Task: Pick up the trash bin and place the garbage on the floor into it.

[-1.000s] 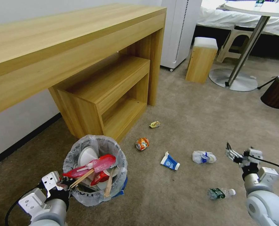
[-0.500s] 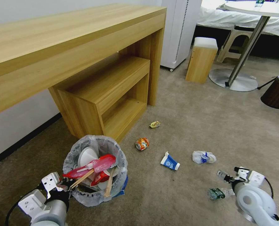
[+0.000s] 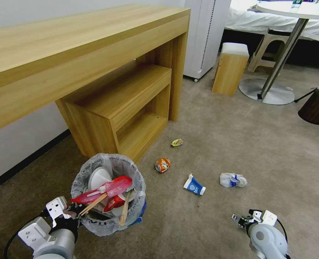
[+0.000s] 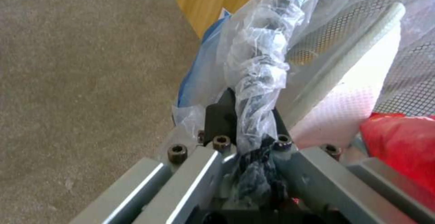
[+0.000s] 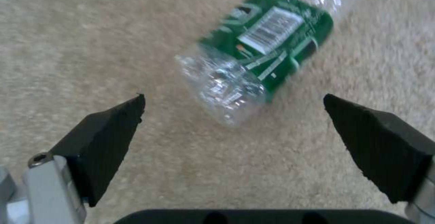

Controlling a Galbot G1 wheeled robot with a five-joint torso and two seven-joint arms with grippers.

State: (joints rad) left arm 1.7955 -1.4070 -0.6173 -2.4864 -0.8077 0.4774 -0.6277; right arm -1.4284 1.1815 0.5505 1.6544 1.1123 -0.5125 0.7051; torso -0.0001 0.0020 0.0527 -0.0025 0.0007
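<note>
1. Using the trash bin (image 3: 108, 194) as the landmark: it sits on the floor (image 3: 238, 144) just in front of the low wooden shelf unit (image 3: 123, 108), already stuffed with red-and-white cups, something white and a wooden stick.

2. The left gripper (image 4: 247, 128) is on the bin's near rim. In the left wrist view its jaws are pinched shut on the rim, with the crinkly bag liner (image 4: 263, 64) bunched between them. So the bin is held.

3. The big change is the right gripper (image 3: 243, 220). A second ago it hung up high, well off to the bin's right; half a second ago it was partway down; now it's low over the carpet, farther right of the bin than any other litter.

4. In the right wrist view its jaws are spread wide, nothing in them, and the clear bottle (image 5: 258, 57) with the green label lies on the carpet just ahead of the gap between the pads.

5. My read: the bottle is the next pick, and the arm is lined up but hasn't closed yet.

6. On the floor between bin and right gripper: crushed orange can (image 3: 162, 165), blue-and-white wrapper (image 3: 194, 185), crumpled white-blue wrapper (image 3: 232, 180), and a yellow wrapper (image 3: 177, 142) farther back. Plenty left.
</note>
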